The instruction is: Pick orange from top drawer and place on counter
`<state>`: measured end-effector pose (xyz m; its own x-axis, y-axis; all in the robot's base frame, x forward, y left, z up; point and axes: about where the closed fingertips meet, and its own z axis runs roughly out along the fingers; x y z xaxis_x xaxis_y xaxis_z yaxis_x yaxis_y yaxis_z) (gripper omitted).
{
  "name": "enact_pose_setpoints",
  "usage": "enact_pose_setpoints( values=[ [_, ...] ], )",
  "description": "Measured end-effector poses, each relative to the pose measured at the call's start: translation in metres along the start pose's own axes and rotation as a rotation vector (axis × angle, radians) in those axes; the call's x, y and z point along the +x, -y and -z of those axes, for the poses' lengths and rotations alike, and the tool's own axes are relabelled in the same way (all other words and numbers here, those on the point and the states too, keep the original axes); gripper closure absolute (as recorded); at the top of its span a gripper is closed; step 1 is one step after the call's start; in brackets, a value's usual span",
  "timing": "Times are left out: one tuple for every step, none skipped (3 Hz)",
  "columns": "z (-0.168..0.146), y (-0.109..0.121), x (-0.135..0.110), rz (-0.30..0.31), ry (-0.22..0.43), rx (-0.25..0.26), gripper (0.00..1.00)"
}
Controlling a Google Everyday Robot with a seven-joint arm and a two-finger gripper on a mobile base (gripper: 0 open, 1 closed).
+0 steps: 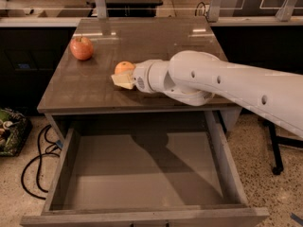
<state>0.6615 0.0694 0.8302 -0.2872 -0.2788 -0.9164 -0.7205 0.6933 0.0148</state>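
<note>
The orange [125, 66] sits low over the counter [156, 37], left of its middle, right at my gripper [121, 75]. The gripper's tan tip lies along the orange's near side and hides its lower part. I cannot tell whether the orange rests on the counter. The white arm reaches in from the right across the counter's front part. The top drawer [61, 174] is pulled fully out below the counter, with plain grey walls and floor and nothing in it.
A reddish apple [82, 48] stands on the counter's left rear part. Cables and a dark bag [9, 131] lie on the floor at the left. A chair leg [274, 150] stands on the floor at the right.
</note>
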Motion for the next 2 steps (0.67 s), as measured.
enact_pose_setpoints(
  values=[
    [-0.0003,-0.002,-0.0018,0.003,0.002,-0.002,0.0],
    [-0.0003,-0.0021,-0.0019,0.003,0.002,-0.003,0.0]
  ],
)
